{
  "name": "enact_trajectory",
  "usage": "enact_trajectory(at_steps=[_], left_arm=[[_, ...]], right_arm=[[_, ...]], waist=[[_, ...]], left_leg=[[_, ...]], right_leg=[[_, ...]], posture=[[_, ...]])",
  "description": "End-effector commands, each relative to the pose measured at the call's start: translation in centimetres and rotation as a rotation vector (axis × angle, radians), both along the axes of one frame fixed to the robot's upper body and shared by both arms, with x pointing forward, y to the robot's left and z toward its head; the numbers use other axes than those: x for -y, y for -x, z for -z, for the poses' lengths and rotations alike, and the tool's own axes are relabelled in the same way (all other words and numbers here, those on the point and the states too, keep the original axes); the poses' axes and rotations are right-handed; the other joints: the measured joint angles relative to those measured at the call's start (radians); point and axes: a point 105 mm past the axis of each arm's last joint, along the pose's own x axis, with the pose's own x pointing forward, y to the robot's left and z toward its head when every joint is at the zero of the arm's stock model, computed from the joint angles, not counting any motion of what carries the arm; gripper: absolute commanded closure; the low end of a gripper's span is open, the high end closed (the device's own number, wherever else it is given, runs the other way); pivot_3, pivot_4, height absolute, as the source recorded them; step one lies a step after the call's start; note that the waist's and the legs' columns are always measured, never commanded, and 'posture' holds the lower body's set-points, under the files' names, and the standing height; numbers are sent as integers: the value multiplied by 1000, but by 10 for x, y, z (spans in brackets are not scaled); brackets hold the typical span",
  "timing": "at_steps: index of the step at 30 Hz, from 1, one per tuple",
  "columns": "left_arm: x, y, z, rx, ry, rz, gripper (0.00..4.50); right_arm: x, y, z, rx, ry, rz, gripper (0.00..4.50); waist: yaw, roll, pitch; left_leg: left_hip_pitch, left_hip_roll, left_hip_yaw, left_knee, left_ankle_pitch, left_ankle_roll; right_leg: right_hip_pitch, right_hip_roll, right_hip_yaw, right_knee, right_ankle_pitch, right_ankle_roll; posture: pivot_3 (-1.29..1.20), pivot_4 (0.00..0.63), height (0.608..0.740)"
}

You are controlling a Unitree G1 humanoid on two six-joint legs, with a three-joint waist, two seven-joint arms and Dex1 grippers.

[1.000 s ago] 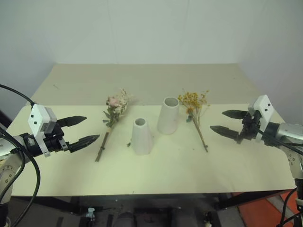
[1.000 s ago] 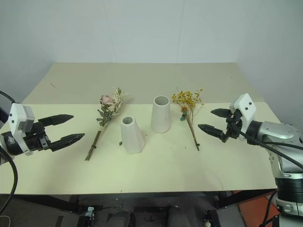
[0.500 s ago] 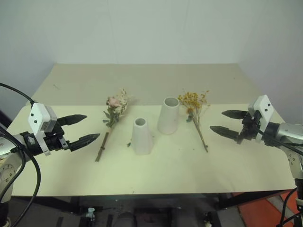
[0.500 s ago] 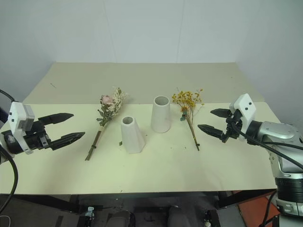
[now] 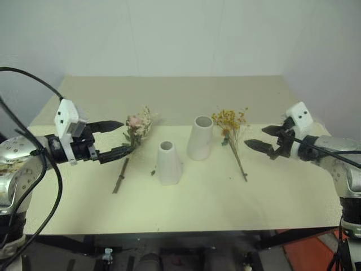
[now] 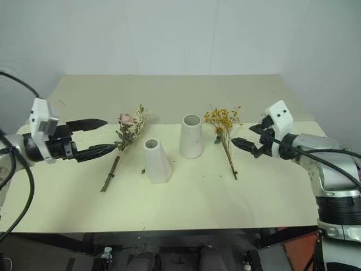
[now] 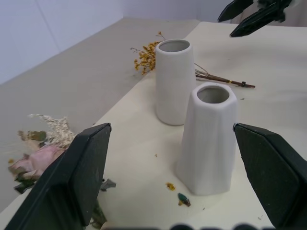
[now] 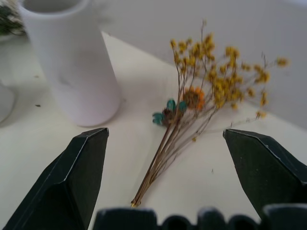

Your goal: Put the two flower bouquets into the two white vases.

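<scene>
The table (image 5: pixel 186 203) carries all four task items, and both arms reach in over it from its two sides.

The taller vase (image 5: pixel 200 138) stands upright, between the two claws and nearer the right one. The shorter cone vase (image 5: pixel 168 162) stands upright just beside it, on the side toward the left claw and closer to the table's front edge; the two vases do not touch.

The pink-rose bouquet (image 5: pixel 135 131) lies flat on the table. Its head is just beyond the fingertips of the left gripper (image 5: pixel 119 137); its stem runs back under the lower finger toward the front edge. The left gripper is spread wide and holds nothing.

The yellow bouquet (image 5: pixel 231 129) lies flat between the taller vase and the right gripper (image 5: pixel 259 137). Its blooms point away from the robot; its stems lie directly ahead of that claw. The right gripper is spread wide, empty, and clear of the stems.
</scene>
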Motion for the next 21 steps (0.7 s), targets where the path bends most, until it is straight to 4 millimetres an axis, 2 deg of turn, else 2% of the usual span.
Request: enact_trajectory(at_steps=[1,5,11,20,21], left_arm=[[8,-3,-11,18,-25,44,54],[20,-14,-16,34,-48,56,54],[36,-16,-19,46,-42,101,54],[38,-20,-20,52,-49,114,54],[38,-20,-20,52,-50,113,17]], right_arm=[[-10,0,-9,-33,14,15,0],[-20,-6,6,-148,126,43,0],[-23,-20,24,-263,193,117,0],[-32,-50,62,-333,283,204,0],[-32,-53,65,-335,290,210,176]], waist=[[1,0,0],[-1,0,0],[-2,0,0],[-7,0,0],[-7,0,0]], left_leg=[[0,0,0,0,0,0],[0,0,0,0,0,0],[-1,0,0,0,0,0],[-1,0,0,0,0,0],[-1,0,0,0,0,0]], right_leg=[[0,0,0,0,0,0],[0,2,2,0,0,0],[0,3,5,0,0,0],[-1,4,5,0,1,0],[-1,4,5,0,1,-1]], posture=[[0,150,740],[0,150,740],[0,150,740],[0,150,740],[0,150,740]])
